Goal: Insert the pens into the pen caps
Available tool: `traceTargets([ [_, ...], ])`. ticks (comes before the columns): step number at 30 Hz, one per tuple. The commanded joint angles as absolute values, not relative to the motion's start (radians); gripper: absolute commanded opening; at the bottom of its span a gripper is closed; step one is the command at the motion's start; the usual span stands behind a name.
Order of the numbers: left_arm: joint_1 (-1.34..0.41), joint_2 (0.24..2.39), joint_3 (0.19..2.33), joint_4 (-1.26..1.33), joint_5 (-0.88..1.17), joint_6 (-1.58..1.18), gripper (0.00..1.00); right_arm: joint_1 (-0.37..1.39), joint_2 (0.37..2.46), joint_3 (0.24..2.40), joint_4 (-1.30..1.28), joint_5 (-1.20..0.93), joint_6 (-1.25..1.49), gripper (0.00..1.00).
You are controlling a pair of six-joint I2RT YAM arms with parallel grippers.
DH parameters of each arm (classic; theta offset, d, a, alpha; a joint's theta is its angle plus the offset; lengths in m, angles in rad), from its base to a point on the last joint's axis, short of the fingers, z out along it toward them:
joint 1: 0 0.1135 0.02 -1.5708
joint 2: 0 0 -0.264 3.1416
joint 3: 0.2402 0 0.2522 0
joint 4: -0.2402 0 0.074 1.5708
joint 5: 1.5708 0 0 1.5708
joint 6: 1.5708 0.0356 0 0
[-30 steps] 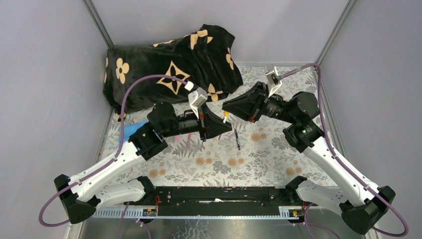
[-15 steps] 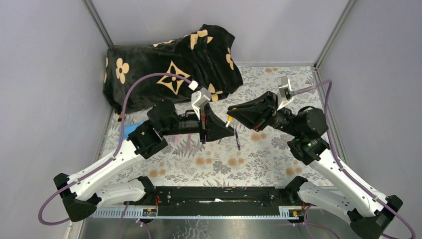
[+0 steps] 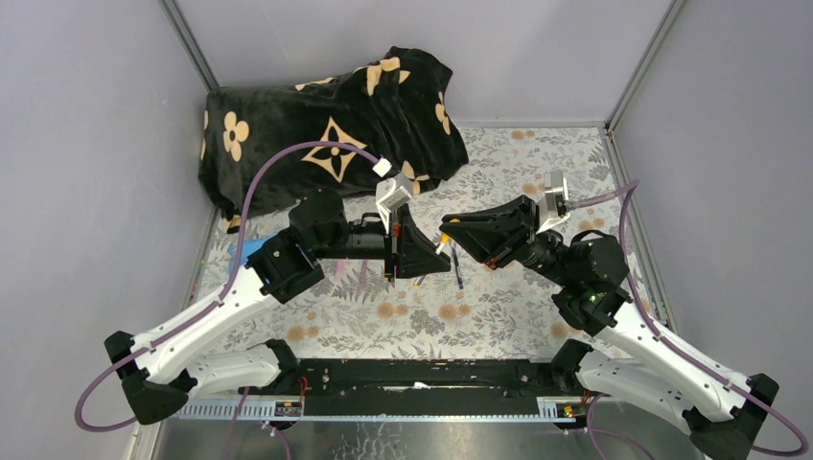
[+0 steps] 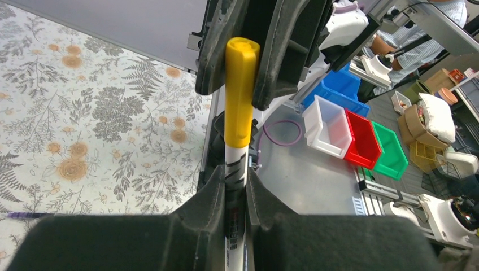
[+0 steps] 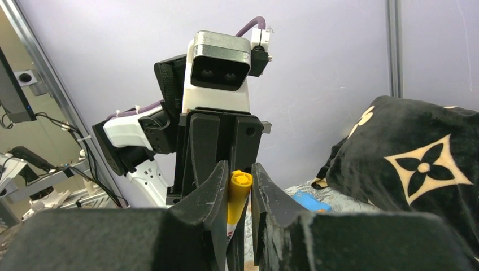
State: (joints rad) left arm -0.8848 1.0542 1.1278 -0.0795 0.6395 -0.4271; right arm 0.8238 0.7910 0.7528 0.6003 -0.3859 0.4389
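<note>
We're mid-counter (image 3: 499, 297), the two arms nose to nose. The left jaws are pinched narrow on the white pen (image 4: 236, 164). The right jaws clamp the yellow cap (image 4: 241, 84), and its mouth sits over the pen's tip, at twelve o'clock in the left wrist view. A dark blue pen (image 3: 457, 271) lies on the counter at five o'clock from that meeting point, with the black blanket (image 3: 326, 125) at eleven.

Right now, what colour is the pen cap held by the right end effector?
The pen cap is yellow; the left wrist view shows it best.
</note>
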Motion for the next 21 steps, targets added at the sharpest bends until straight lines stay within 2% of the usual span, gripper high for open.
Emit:
traceTargets([
  [1,-0.869,1.027,1.299,0.399,0.542,-0.47,0.0,0.91,0.847,0.607,0.212,-0.577,0.406,0.0],
  [21,-0.869,1.011,1.3,0.39,0.508,-0.452,0.0,1.041,0.885,0.504,0.098,-0.516,0.311,0.0],
])
